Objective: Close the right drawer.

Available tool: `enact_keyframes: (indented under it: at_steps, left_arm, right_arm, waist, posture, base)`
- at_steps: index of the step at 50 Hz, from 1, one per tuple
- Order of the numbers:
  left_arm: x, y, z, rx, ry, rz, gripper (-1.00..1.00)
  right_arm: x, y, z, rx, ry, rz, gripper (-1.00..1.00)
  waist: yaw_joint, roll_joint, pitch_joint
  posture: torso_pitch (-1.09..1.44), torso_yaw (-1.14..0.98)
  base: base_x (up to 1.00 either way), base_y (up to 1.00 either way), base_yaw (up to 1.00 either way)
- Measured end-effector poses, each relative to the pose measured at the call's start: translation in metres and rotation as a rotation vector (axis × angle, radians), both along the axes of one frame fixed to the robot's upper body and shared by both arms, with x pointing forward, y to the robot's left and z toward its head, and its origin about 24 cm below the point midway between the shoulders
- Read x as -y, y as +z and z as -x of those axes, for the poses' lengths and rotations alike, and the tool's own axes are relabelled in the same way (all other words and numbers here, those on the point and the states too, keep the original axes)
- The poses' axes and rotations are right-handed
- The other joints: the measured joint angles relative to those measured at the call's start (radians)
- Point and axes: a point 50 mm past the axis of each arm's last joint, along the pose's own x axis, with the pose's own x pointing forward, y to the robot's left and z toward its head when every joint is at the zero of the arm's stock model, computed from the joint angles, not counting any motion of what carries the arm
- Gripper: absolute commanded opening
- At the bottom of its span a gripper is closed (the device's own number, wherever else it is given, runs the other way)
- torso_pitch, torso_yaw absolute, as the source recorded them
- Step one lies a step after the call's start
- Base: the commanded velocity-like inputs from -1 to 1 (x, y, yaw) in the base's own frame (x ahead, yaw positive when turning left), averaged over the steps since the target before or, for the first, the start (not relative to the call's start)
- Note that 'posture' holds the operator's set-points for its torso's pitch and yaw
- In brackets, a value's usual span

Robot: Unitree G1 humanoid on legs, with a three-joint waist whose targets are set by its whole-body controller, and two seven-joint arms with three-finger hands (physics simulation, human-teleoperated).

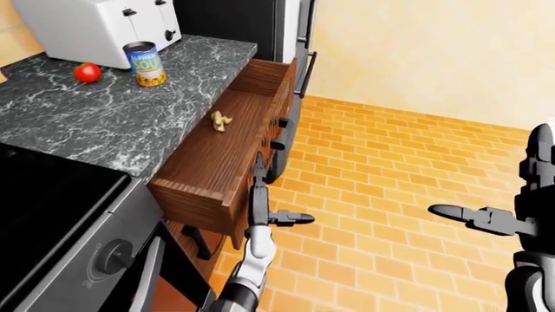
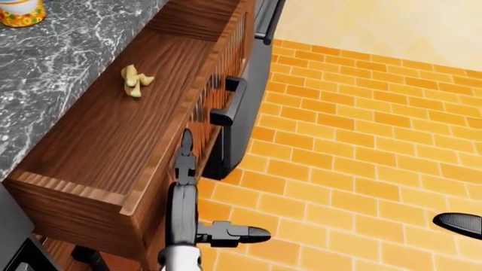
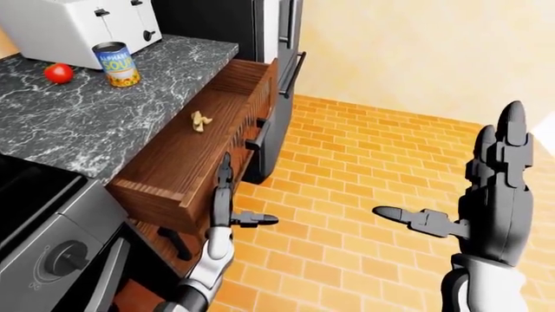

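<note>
Two hands show, and neither grips anything. Far left in the left-eye view a white toaster [image 1: 97,29] stands on the grey marble counter [image 1: 95,120], with a red tomato [image 1: 86,72] just beside it and a soup can [image 1: 145,64] a little to the right. Near the bottom left lies a black stove [image 1: 43,208] with a round knob [image 1: 114,255] on its grey face. Right of the counter the right drawer [image 1: 216,169], of brown wood, stands pulled well out over the orange brick floor [image 1: 390,169]; a small pale piece of ginger [image 2: 134,79] lies on its bottom toward the far end. A black handle [image 2: 228,101] sticks out from the drawer's face. The left hand [image 2: 185,192] is released, its fingers straight and flat along that face near the near corner, thumb pointing right; whether it touches the wood I cannot tell. Farther right the right hand [image 3: 499,188] is open over the floor, fingers straight and together and only the thumb sticking out, well apart from the drawer.
</note>
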Motion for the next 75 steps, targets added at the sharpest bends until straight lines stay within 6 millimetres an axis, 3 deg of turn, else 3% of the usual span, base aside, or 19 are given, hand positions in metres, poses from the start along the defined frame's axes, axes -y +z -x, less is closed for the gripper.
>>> enact_keyframes:
  at_steps: [20,45,75]
  left_arm:
    - [-0.008,0.000,-0.004,0.003,0.042,0.007,1.00]
    - [-0.023,0.000,-0.013,-0.012,0.253,0.000,1.00]
    - [-0.065,0.003,-0.021,-0.035,0.398,0.022,1.00]
  right_arm:
    - [-0.002,0.001,-0.002,-0.002,0.003,0.003,1.00]
    - [-0.001,-0.002,-0.002,-0.004,0.005,0.003,1.00]
    - [-0.003,-0.002,-0.005,-0.006,0.011,0.009,1.00]
  waist:
    - [-0.012,0.005,0.000]
    - [-0.024,0.010,-0.008]
    - [-0.025,0.015,-0.017]
  posture:
    - [0.00,0.00]
    - [0.00,0.00]
    - [0.00,0.00]
  base:
    - [0.00,0.00,0.00]
    - [0.00,0.00,0.00]
    - [0.00,0.00,0.00]
